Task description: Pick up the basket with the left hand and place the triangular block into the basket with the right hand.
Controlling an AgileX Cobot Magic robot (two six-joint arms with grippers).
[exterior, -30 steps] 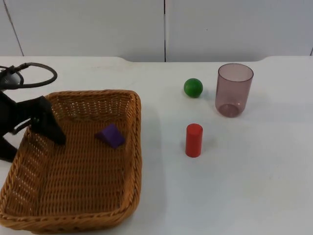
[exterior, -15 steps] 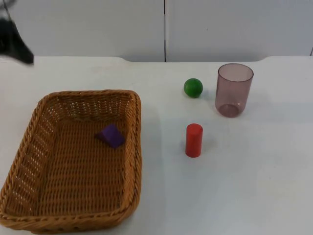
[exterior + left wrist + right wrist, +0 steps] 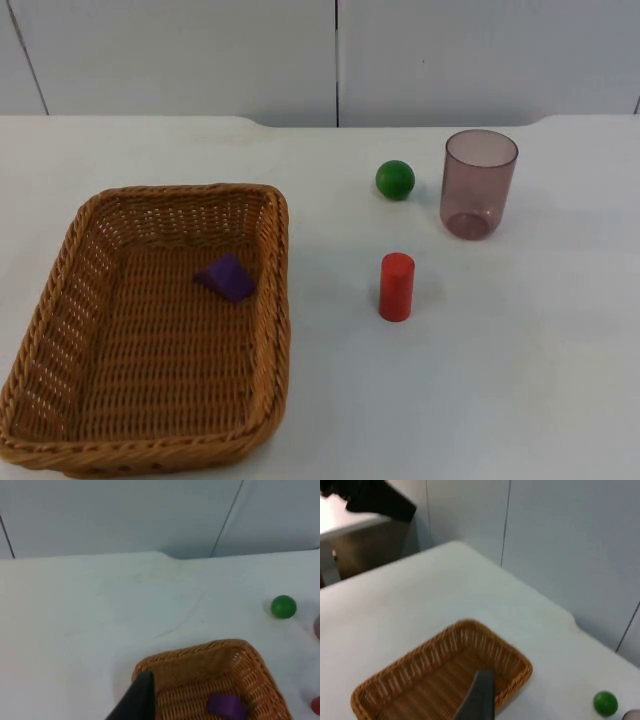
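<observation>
left end effector (image 3: 135, 700) — black, tapered fingertip | right end effector (image 3: 479, 695) — dark grey, wedge-shaped fingertip

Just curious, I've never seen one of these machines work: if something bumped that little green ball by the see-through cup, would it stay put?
Probably not. The green ball is round and sits on the smooth flat table, so it would likely roll. The cup stands beside it and might stop it on that side.

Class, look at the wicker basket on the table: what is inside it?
Inside the wicker basket lies one purple triangular block, on the woven floor near the far right side. The near wall hides a strip of floor.
</observation>
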